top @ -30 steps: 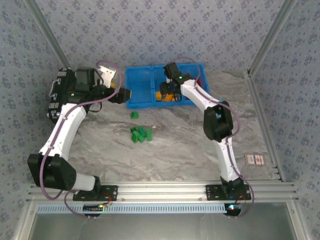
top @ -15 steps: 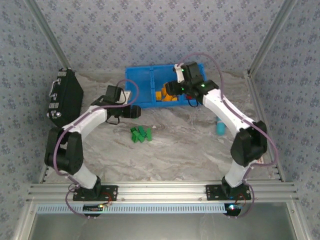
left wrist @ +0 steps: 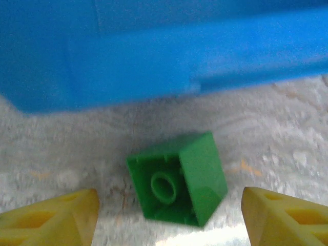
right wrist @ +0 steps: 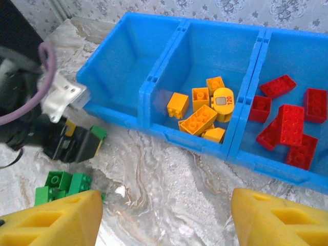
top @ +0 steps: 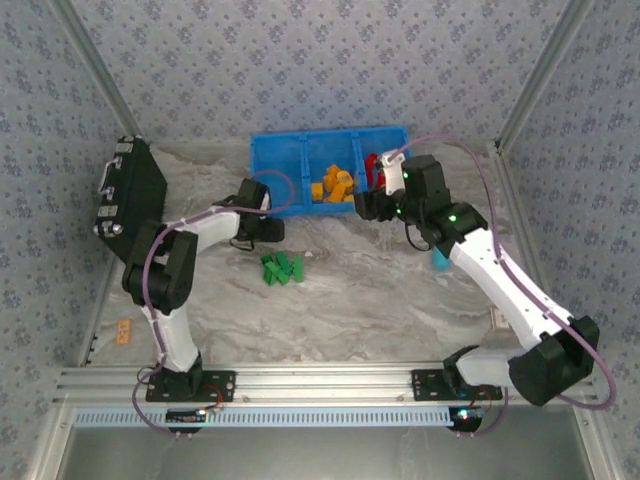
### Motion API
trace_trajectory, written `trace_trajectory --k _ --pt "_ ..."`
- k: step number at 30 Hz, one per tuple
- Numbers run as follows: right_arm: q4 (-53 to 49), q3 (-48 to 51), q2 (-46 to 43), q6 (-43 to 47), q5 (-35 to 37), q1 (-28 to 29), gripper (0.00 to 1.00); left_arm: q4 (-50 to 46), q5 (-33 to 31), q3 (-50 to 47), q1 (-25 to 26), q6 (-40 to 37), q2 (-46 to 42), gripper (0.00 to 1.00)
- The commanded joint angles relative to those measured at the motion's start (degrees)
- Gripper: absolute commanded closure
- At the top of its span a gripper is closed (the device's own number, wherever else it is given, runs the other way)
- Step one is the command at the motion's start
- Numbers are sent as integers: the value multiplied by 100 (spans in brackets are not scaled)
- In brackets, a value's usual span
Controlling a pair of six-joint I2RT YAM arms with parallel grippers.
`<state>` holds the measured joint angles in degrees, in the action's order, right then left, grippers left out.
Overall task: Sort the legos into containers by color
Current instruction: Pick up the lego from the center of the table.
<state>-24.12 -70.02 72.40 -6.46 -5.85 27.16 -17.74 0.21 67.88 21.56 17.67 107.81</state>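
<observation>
Alignment matters — left end effector (left wrist: 170,202) stands open astride one green lego (left wrist: 177,179) lying askew by the blue bin (left wrist: 154,56); square up, then close.

blue bin (right wrist: 154,82) | left empty | middle orange legos (right wrist: 202,110) | right red legos (right wrist: 287,120)

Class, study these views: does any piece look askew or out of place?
One green brick lies tipped over, hollow underside showing, on the table beside the blue bin, apart from the green pile.
</observation>
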Motion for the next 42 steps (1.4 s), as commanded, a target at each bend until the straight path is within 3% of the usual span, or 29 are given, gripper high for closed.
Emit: trace_trajectory --k 1,10,29,36,42 --pt "-33 120 -114 -75 -93 22 31 104 -301 382 76 71 195 28" --pt "-160 425 -222 23 -22 1 32 -88 -519 705 81 114 608 40" --pt "-23 384 55 75 -75 -88 32 -420 -575 509 226 81 536 62" --pt "-77 445 -41 101 -5 -155 32 -508 -626 367 252 127 56 66" --pt "-86 534 -121 49 -14 -182 32 -753 -641 793 252 66 -596 67"
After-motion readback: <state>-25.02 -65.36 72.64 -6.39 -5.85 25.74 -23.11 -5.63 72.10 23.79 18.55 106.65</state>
